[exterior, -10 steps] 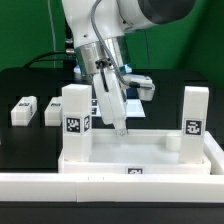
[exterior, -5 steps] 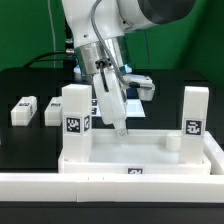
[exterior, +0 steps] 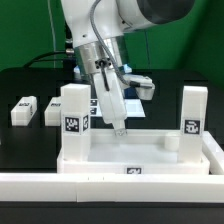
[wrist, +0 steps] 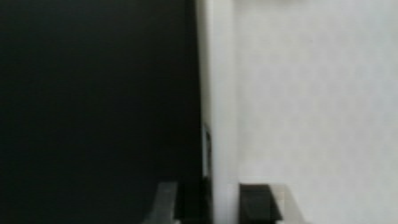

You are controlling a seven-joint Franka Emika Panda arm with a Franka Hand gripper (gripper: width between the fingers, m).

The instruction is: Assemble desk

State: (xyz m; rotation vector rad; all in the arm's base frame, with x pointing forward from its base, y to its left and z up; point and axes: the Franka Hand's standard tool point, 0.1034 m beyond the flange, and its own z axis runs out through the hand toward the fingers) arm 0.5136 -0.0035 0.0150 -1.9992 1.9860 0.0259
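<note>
We see the hand (exterior: 118, 127) closed on the desk slab's far rim, between one upright tagged leg (exterior: 75, 110) and a second upright leg (exterior: 193, 112). A loose leg (exterior: 24, 109) and another loose leg (exterior: 50, 112) lie on the bench (exterior: 20, 140).

We see the white desk slab (exterior: 140, 160) lying flat, rim up. The left upright leg (exterior: 75, 115) and the right upright leg (exterior: 194, 112) stand at its ends, tags toward us. The outer loose leg (exterior: 24, 110) and the inner loose leg (exterior: 52, 113) lie flat off the exterior view's left.
</note>
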